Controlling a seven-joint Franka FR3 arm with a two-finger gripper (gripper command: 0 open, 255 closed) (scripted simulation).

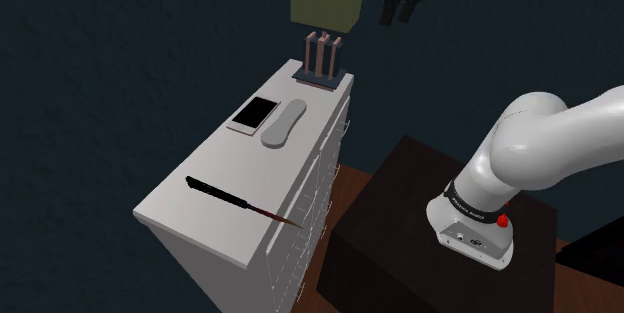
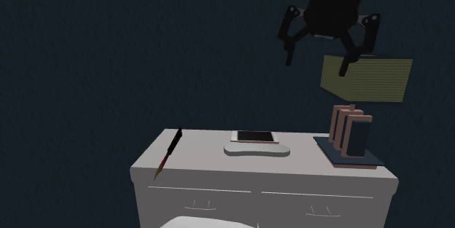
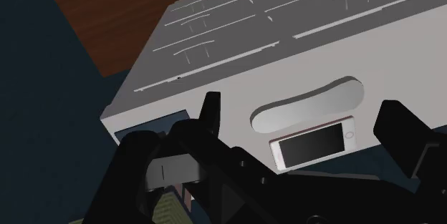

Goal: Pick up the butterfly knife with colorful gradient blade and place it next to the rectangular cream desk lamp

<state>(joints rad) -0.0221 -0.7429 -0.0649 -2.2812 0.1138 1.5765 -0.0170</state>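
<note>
Hand [image 2: 315,65]: black, fingers spread wide, empty, high above the lamp.
Tabletop [image 1: 213,163]: white drawer unit's top.
Desk lamp [image 1: 326,6]: olive rectangular shade, at one end.
Butterfly knife [image 1: 243,202]: lying flat at the opposite end, well apart from the lamp.

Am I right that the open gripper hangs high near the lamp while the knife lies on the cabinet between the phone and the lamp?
Not quite. The shoulder view shows the knife at the end of the cabinet farthest from the lamp, with the phone between them. The open gripper does hang high near the lamp.
</note>
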